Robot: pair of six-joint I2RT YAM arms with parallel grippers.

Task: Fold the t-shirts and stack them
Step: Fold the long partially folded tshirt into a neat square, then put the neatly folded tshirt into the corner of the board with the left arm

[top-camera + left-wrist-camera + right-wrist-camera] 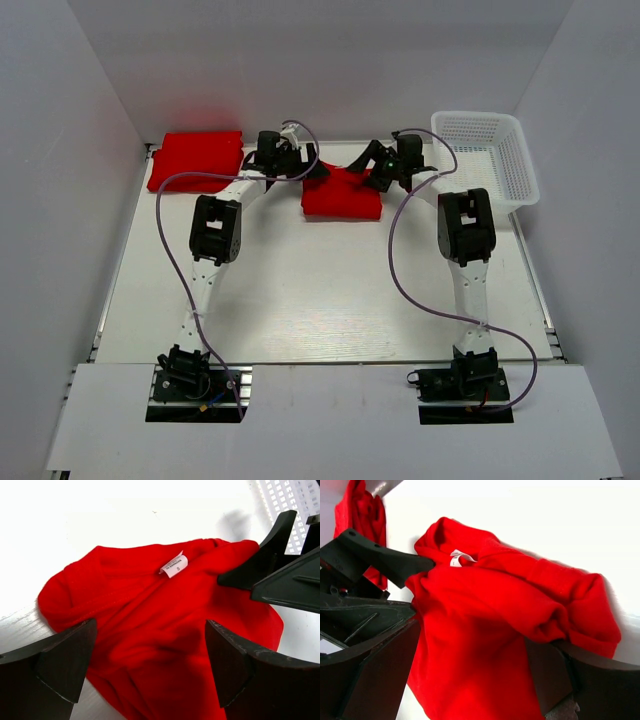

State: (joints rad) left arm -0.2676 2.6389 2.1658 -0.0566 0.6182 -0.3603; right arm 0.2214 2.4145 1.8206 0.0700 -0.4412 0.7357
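One folded red shirt lies at the far left corner of your white table in the overhead view, and one rumpled red shirt lies at the far middle. Your left gripper and right gripper reach down to the rumpled shirt's far edge, one from each side. A white basket sits at the far right.

From the left wrist you see that arm's fingers spread wide over the bunched cloth. A white size tag shows at the collar, and a finger of the right gripper touches the cloth nearby.

From the right wrist, its fingers are spread wide too, with cloth lying between them and draped against one. A left fingertip meets the collar beside the tag.
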